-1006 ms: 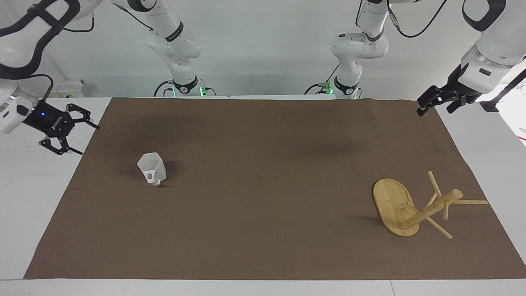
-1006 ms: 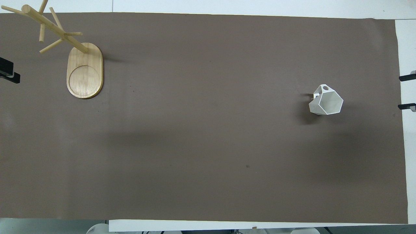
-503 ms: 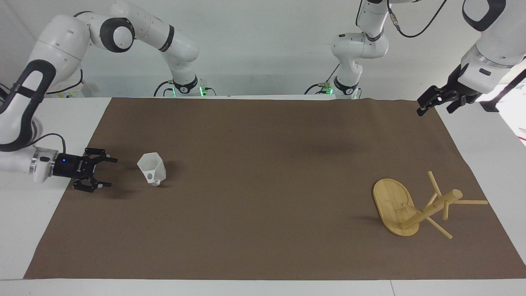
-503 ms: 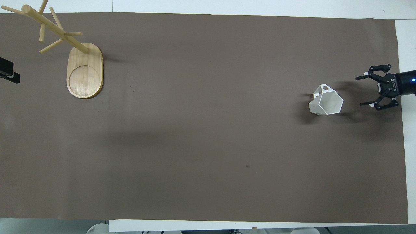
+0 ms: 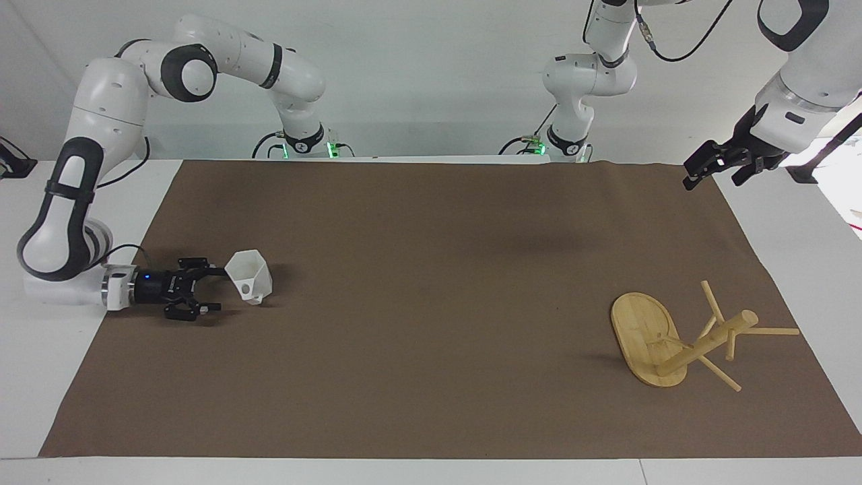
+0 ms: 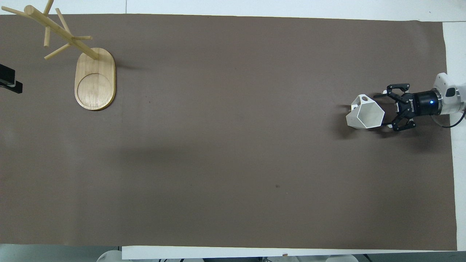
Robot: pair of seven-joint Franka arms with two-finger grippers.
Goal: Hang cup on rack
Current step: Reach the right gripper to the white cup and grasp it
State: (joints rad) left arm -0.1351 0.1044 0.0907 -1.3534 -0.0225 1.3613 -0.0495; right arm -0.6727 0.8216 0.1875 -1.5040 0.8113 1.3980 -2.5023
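The white faceted cup point(image 5: 249, 276) point(image 6: 365, 116) stands on the brown mat toward the right arm's end, its pierced handle on the side farther from the robots. My right gripper point(image 5: 217, 291) point(image 6: 384, 111) lies low and level beside it, open, with its fingertips just reaching the cup's side. I cannot tell whether they touch it. The bamboo rack point(image 5: 643, 337) point(image 6: 95, 78) stands on its oval base toward the left arm's end, pegs bare. My left gripper point(image 5: 715, 168) point(image 6: 10, 82) waits, open and holding nothing, over the mat's edge at that end.
The brown mat point(image 5: 431, 350) point(image 6: 233, 163) covers most of the white table point(image 5: 40, 364). Nothing else lies on it between the cup and the rack.
My right arm has swung down from over the table's edge and moved along the mat up to the cup, gripper still open. Cup, rack and left arm have not moved.
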